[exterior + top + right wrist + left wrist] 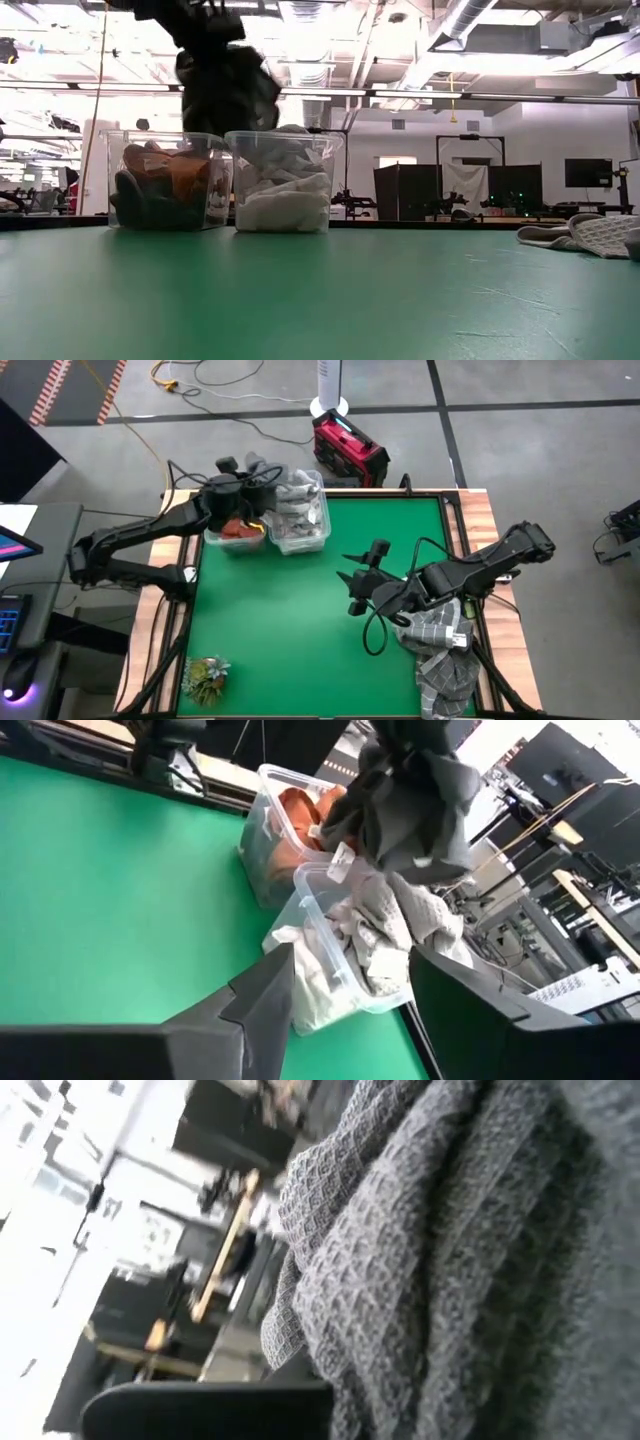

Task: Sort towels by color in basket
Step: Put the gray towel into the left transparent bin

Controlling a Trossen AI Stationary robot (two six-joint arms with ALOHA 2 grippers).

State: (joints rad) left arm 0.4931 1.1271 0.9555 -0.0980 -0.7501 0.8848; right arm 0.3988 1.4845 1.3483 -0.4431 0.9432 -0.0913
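- nearest us on the green table (300,630), at its front left corner, sits a small leafy plant (205,677), no part of the sorting.
- at the front right edge lies a loose heap of grey plaid towels (440,650), partly hanging over the table's rim; in the low view they show as a flat fold (590,235) at the right. these are not yet sorted.
- just beside that heap our right gripper (358,582) hovers over bare green with its fingers spread and nothing between them; its own camera looks out past the 2 parted fingers (265,995) toward the bins.
- far across the table stand 2 clear baskets, touching side by side. the left basket (165,180) holds rust-orange and dark grey cloth, the right basket (283,180) holds white and pale grey cloth, piled to the rim.
- above the left basket our left gripper (236,490) is clenched on a dark grey towel (228,85), which hangs bunched in the air, apart from the cloth below; the wrist camera is filled with its waffle weave (420,1250).
- we judge the task well along: both baskets are loaded, 1 dark towel is about to be dropped in with the darker colours, and the plaid heap by the right arm is what remains.
- where the plaid belongs we cannot tell from here.
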